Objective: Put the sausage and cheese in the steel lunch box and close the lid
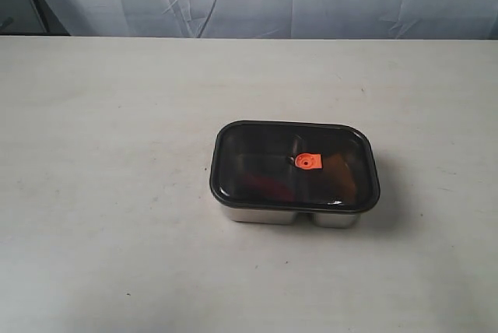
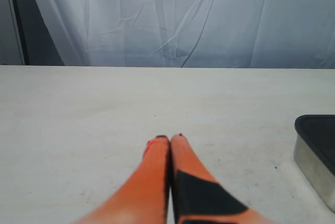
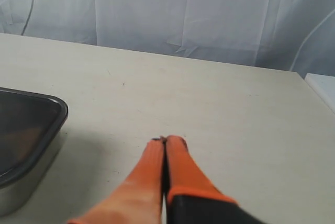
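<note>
On table [image 1: 93, 193]: shiny rectangular steel lunch box [image 1: 264, 215] is being covered by smoky transparent lid [image 1: 257, 154].
Claws: left gripper [image 2: 169, 136], right gripper [image 3: 166, 139] being held together, empty.

**Orange tapered fingers with black patches**

The left gripper [image 2: 170, 137] has two long, glossy orange fingers [image 2: 152, 177] that narrow to dark-edged tips. One finger carries an angular black patch [image 2: 201, 195]. The right gripper [image 3: 166, 139] looks alike, with a black block [image 3: 209, 211] rimmed in orange.

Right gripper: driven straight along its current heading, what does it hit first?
Nothing close: the shut orange right gripper points across the off-white table toward the white fabric curtain, likely the first obstacle, though depth is unclear. The lidded stainless-steel lunch box sits off that line.
</note>
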Available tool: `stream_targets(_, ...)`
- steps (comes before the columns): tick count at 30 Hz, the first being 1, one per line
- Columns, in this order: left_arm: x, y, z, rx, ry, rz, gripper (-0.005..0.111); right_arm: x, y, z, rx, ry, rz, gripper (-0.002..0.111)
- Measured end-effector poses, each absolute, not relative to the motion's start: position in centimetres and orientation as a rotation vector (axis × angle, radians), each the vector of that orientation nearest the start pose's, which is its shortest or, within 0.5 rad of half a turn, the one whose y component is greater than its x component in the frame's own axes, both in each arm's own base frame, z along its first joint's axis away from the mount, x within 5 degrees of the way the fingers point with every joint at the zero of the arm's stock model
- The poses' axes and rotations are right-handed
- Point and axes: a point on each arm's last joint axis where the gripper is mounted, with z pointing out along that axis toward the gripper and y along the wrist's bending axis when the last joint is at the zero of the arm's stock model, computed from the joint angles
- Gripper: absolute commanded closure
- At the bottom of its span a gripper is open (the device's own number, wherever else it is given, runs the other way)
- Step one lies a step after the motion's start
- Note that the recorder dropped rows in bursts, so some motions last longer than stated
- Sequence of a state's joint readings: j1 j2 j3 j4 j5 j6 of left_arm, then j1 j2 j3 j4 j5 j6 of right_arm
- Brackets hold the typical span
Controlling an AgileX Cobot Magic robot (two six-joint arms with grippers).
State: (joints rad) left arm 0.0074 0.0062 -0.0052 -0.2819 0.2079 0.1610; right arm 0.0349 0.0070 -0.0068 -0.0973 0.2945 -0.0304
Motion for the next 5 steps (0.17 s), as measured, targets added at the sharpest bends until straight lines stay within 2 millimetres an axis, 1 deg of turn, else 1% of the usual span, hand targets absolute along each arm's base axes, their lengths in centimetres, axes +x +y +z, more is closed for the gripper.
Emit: stream_targets(5, 5.61, -0.48, 19.65, -0.06, 1.685, -0.129, 0.107, 5.48, 0.05, 18.85, -0.093, 1.776, -0.048, 0.109)
